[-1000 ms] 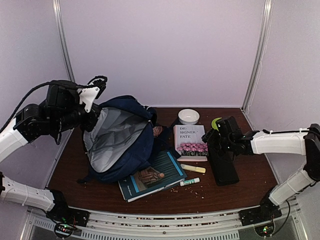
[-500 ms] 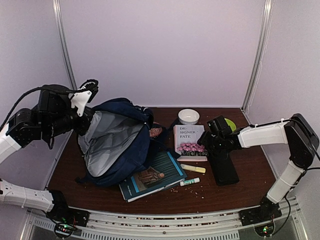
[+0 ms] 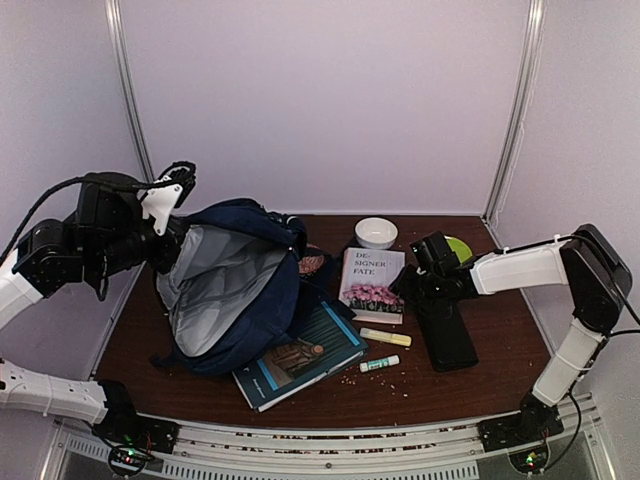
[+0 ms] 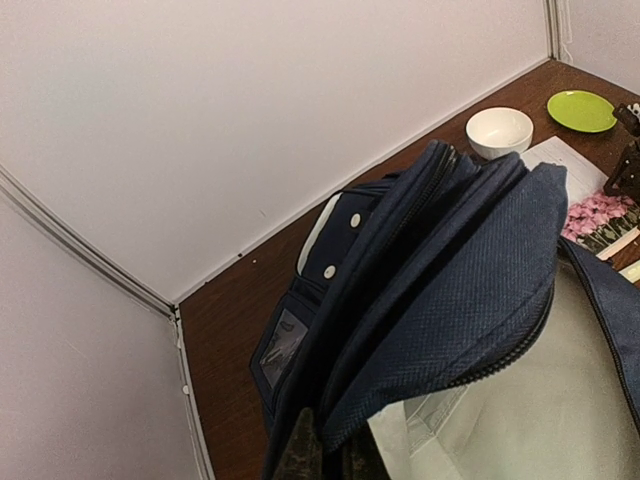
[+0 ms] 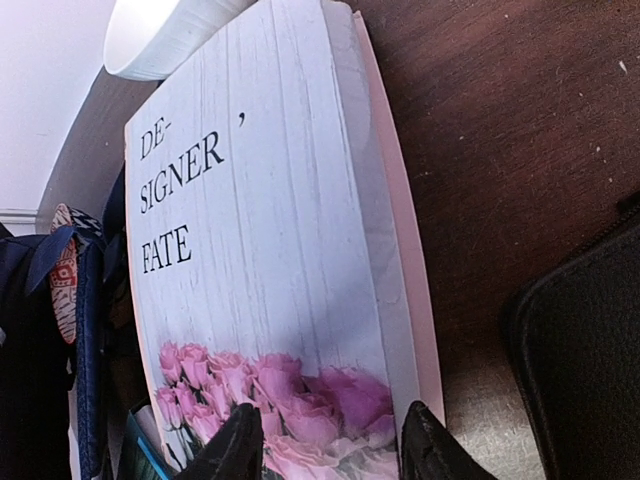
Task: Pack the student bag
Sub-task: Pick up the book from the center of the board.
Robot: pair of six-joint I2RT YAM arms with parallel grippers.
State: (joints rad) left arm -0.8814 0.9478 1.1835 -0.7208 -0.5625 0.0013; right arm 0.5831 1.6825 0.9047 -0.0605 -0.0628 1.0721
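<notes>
Two arms busy: student bag [image 3: 235,300] held agape, a risky edge-grip forming.
Nearest, a teal book [image 3: 300,360] touches the bag, which is slumped at left: soft navy weave, slick pale lining, its rim clamped in the left gripper [image 3: 172,240]. A smooth yellow marker [image 3: 385,337], white tube [image 3: 380,364] and matte black case [image 3: 447,335] lie alongside. Further in, the right gripper [image 5: 335,450] sets its fingers [image 5: 235,455] apart astride a glossy corner of the white book [image 5: 260,250]; whether they bite, I cannot tell. So thin an edge-hold may let the stiff slab pivot and slip, or clip the floppy rim. Beyond: round white bowl [image 3: 377,232], green plate [image 3: 461,246].
</notes>
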